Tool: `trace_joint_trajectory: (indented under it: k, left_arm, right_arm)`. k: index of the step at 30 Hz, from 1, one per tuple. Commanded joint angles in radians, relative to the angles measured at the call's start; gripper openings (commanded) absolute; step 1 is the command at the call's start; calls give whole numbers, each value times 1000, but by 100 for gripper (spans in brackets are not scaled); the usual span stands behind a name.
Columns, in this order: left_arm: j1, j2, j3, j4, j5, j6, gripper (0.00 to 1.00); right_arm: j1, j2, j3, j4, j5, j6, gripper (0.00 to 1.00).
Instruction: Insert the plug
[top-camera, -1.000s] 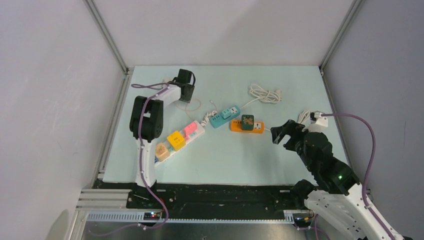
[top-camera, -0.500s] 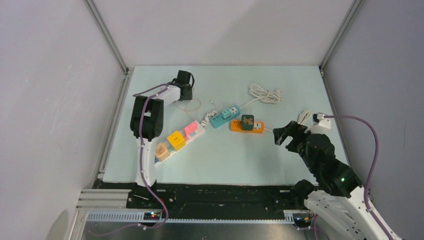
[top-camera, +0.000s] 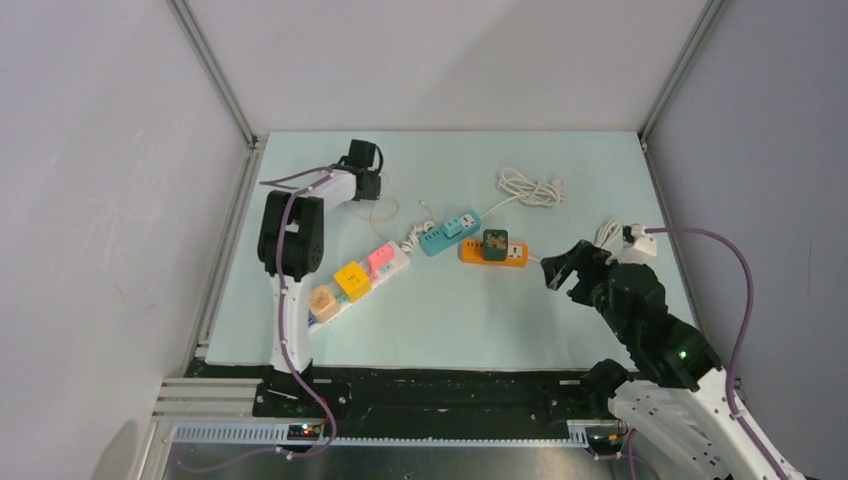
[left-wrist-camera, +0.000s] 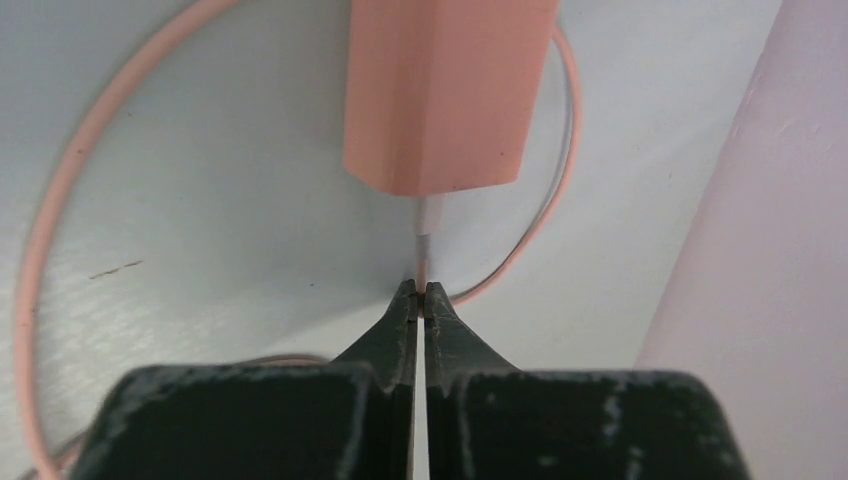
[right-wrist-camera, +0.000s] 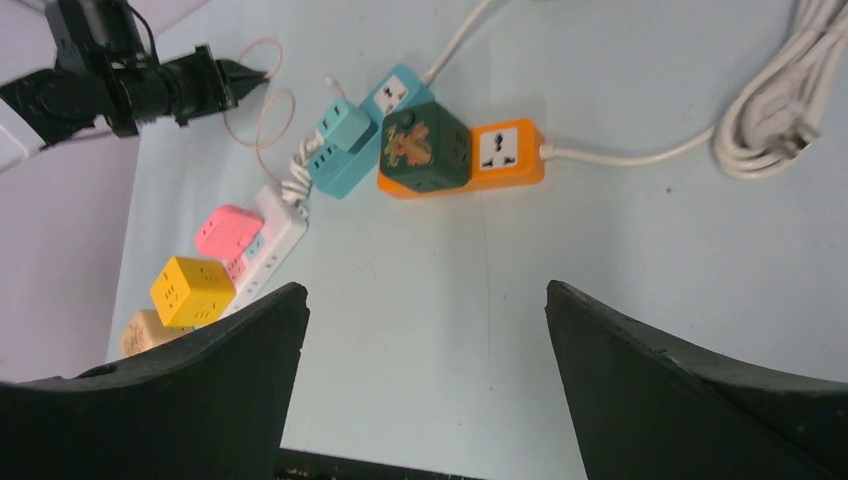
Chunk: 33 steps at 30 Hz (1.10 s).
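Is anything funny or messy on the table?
The left hand is pinching the pink cord just behind the pink plug, not the plug itself. The cord curls loosely around the plug on the table.

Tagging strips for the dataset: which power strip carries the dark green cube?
The orange strip, rightmost of the three; the dark green cube sits on it. The teal strip and the white strip hold other colours.
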Motion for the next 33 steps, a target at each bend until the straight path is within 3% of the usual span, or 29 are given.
trace_joint_trajectory:
  k: [1,11,21,26,33]
  left_arm:
    - [8,-110,-38,-21,-27,209,0]
    - [5,-324,-74,-6,-53,649,0]
    - [-3,-518,-93,-8,-18,1042,0]
    - [-14,-599,-91,-7,90,1236,0]
    - [-50,-740,-138,-7,357,1512,0]
  right_arm:
    - [6,66,23,42,-121,65,92]
    - [120,35,-120,174,-180,103,90]
    - [191,45,-127,219,-188,61,92]
    - [193,51,-127,233,-206,46,92]
    - [185,2,-127,277,-233,25,95]
